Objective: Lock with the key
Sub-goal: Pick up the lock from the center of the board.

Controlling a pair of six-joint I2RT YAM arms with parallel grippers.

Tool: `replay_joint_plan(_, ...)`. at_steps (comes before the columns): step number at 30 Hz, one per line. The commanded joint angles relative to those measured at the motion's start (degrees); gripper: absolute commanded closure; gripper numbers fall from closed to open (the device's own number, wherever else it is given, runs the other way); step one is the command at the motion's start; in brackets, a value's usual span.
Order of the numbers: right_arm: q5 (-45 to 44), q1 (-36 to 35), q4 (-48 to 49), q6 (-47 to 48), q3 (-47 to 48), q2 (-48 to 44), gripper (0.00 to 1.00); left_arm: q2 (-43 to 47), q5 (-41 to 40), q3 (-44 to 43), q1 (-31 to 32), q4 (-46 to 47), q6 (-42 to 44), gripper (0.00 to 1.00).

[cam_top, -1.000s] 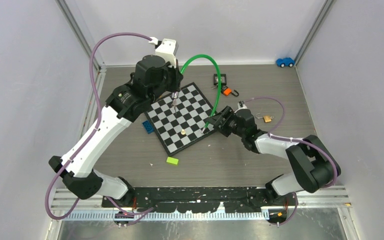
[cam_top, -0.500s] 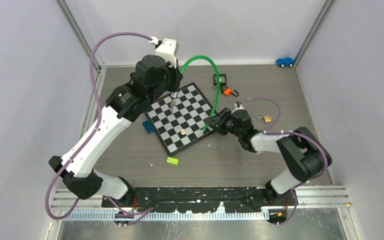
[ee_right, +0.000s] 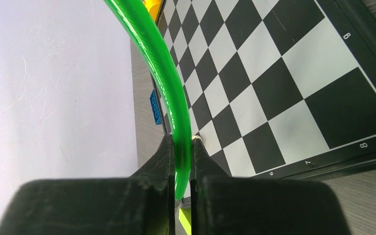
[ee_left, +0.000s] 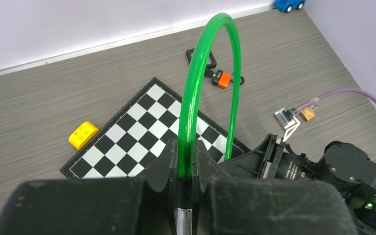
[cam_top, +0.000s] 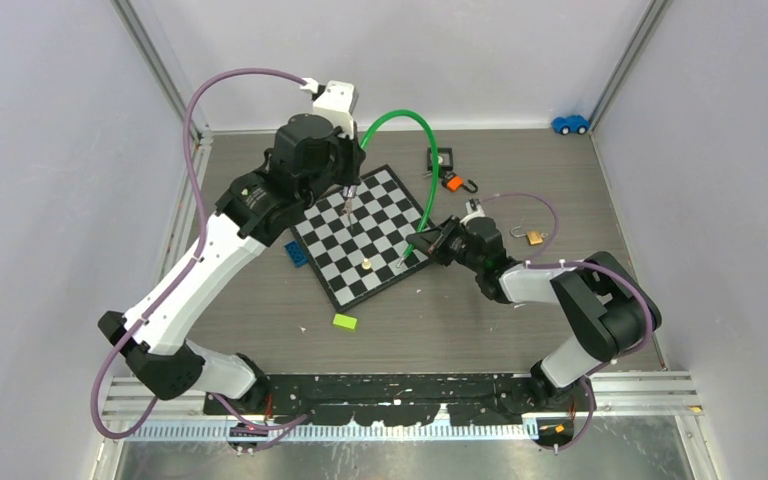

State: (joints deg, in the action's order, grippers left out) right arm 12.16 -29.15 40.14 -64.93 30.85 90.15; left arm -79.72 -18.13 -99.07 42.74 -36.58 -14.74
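Top external — elbows bent, left gripper and right gripper clamp green cable.

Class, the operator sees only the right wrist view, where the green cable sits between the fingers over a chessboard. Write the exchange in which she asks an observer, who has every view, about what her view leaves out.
Operator: What holds the cable's other end?
Observer: The left gripper is shut on the other end of the green cable, above the far part of the chessboard.
Operator: Is there a padlock anywhere?
Observer: Yes, a small brass padlock lies on the table, to the right of the chessboard.
Operator: Anything beyond the board?
Observer: An orange piece with a dark hook lies just past its far corner.
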Motion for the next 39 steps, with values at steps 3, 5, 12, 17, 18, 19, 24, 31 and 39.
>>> replay_joint_plan(3, -1.13, -0.32, -3.82, 2.98, 1.72, -8.06, 0.99, 5.95, -2.21, 7.46, 0.24, 10.57, -0.46, 1.0)
replay_joint_plan(5, -3.41, -0.3, -11.05, 6.09, 2.72, -13.48, 1.0, 7.77, -2.74, 11.43, 0.24, 12.64, -0.79, 1.0)
replay_joint_plan(12, -17.17, -0.3, -45.31, 16.62, 8.17, -35.24, 1.0, 10.56, -1.5, 24.74, 0.24, 17.25, -6.73, 1.0)
replay_joint_plan(17, -20.71, -0.3, -59.47, 18.11, 8.49, -42.64, 1.0, 7.55, 2.0, 31.55, 2.59, 21.59, -12.49, 1.0)
replay_joint_plan(18, -21.32, -0.3, -61.7, 17.85, 7.91, -44.18, 1.0, 6.83, 1.76, 32.83, 3.48, 22.38, -13.23, 1.0)
replay_joint_plan(19, -22.07, -0.3, -64.13, 17.48, 7.5, -45.25, 1.0, 5.58, 1.47, 33.59, 4.43, 22.87, -14.0, 1.0)
replay_joint_plan(24, -26.69, -0.3, -74.66, 15.36, 5.73, -50.31, 1.0, 0.1, -2.14, 37.32, 9.71, 25.3, -17.14, 1.0)
replay_joint_plan(31, -30.12, -0.3, -81.16, 13.7, 4.21, -51.74, 1.0, -9.99, -4.83, 37.16, 13.52, 26.87, -20.4, 1.0)
replay_joint_plan(39, -30.45, -0.3, -78.71, 15.4, 2.46, -58.04, 1.0, -21.03, -7.54, 34.98, 15.28, 28.57, -20.56, 1.0)
